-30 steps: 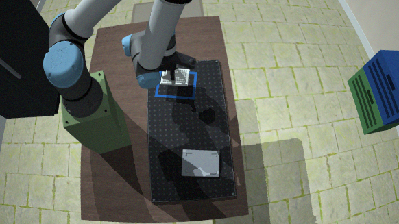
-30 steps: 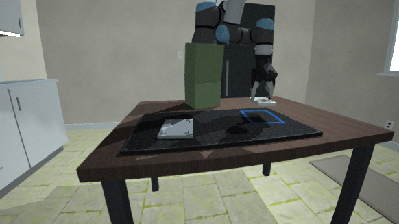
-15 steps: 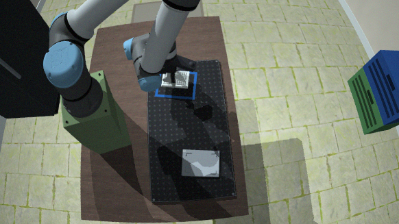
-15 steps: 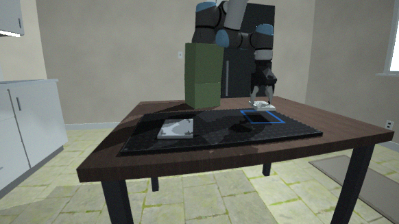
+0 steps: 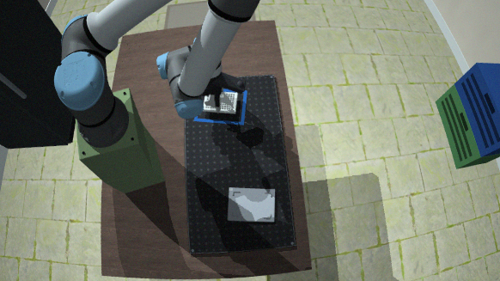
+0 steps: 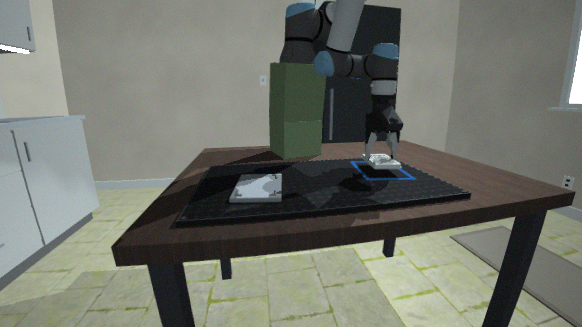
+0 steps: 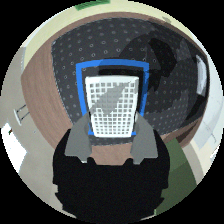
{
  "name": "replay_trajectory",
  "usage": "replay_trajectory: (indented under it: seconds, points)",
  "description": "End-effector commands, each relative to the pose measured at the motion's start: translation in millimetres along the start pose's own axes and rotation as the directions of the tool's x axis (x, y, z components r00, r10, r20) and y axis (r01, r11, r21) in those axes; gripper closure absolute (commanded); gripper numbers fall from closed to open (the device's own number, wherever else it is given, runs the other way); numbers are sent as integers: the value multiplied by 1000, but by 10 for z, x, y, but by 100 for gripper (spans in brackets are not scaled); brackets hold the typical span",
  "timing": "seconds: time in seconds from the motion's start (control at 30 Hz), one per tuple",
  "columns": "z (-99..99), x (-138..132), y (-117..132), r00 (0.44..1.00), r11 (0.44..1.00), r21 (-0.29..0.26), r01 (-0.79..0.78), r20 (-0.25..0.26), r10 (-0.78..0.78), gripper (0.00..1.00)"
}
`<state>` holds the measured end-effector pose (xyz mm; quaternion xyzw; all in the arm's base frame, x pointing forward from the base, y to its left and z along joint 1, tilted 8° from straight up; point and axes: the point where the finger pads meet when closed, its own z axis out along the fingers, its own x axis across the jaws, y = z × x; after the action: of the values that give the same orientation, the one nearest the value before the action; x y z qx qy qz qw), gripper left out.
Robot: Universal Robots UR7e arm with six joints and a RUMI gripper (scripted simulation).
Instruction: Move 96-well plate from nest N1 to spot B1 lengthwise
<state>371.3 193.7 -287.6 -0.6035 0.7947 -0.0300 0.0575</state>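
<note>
We see the pincer clenched on the 96-well plate, one grey finger against each long side near the plate's close end. The plate hangs just above the blue taped outline on the dark perforated mat, its long axis running along the outline's length in the wrist view; whether it already touches the mat we cannot tell. The plate nest, pale grey with corner tabs, sits vacated at the mat's other end, well apart on the bench.

We judge the plate to be light, rigid moulded plastic, with smooth side walls that may slip under a weak squeeze. The long side walls, below the well grid, offer the soundest hold; the open wells on top should be left untouched. Being stiff, it should set down flat without flexing, though a tilted release could leave it skewed across the tape.

No brand, label or legible writing appears on the plate, nest or mat.
</note>
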Motion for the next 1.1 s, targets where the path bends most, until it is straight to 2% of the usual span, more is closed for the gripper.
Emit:
replay_trajectory:
  seconds: [0.0, 1.07]
  points:
    - [79, -13, -42, 1000, 1000, 7, -1, 3, 1, 100]
    - [123, -9, -34, 1000, 1000, 7, -1, 3, 1, 100]
